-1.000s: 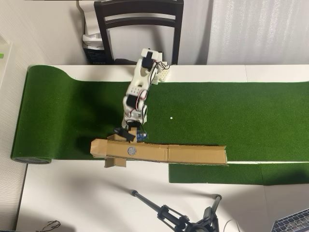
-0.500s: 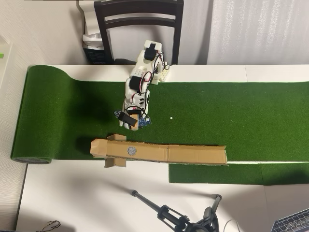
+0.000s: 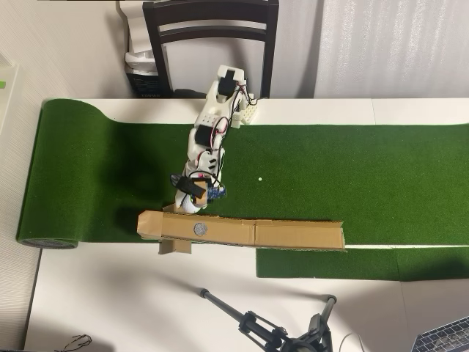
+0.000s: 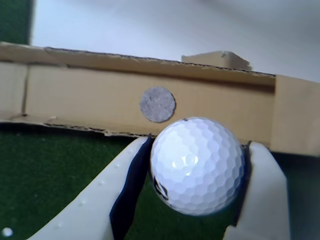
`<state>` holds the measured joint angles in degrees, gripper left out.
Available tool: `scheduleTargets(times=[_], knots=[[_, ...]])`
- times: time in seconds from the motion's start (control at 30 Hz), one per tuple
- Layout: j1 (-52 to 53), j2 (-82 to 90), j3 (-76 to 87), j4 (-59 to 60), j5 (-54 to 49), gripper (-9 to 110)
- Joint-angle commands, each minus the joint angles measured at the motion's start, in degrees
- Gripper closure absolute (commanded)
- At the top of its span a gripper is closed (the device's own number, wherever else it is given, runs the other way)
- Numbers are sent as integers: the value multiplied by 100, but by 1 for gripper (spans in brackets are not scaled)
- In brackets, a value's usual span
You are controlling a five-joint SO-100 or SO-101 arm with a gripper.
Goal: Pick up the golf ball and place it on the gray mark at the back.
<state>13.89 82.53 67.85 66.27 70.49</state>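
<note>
The golf ball (image 4: 197,165), white and dimpled with a dark print low on its left, sits between the two pale fingers of my gripper (image 4: 198,149), which is shut on it. Just beyond the ball, the gray mark (image 4: 157,104) lies on the floor of the brown cardboard tray (image 4: 75,97). In the overhead view my gripper (image 3: 191,202) hangs over the green turf at the tray's near wall, a short way from the gray mark (image 3: 198,229). The ball shows there only as a white sliver under the fingers.
The cardboard tray (image 3: 293,235) runs along the edge of the green turf (image 3: 352,176). A tiny white dot (image 3: 259,178) marks the turf right of the arm. A dark chair (image 3: 211,33) stands behind the base, and a tripod (image 3: 256,323) and a laptop corner (image 3: 447,339) lie on the white table.
Between the two earlier frames the gripper drew back from the cardboard toward the base. It has since moved out again and stands at the tray's wall.
</note>
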Motion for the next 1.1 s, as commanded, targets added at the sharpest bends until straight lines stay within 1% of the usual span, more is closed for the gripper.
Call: scheduleTargets(times=[0.0, 0.33, 0.43, 0.53, 0.67, 0.83, 0.97, 1.07], knots=[[-62, -79, -677, -413, 44, 86], [-26, -642, -686, -492, 44, 86], [-18, -686, -686, -492, 70, 86], [-44, -677, -686, -501, 325, 86], [-62, -589, -686, -492, 334, 86], [-88, -598, -1143, -475, 334, 86], [-343, -606, -1670, -404, 334, 86], [-475, -659, -1731, -396, 360, 86]])
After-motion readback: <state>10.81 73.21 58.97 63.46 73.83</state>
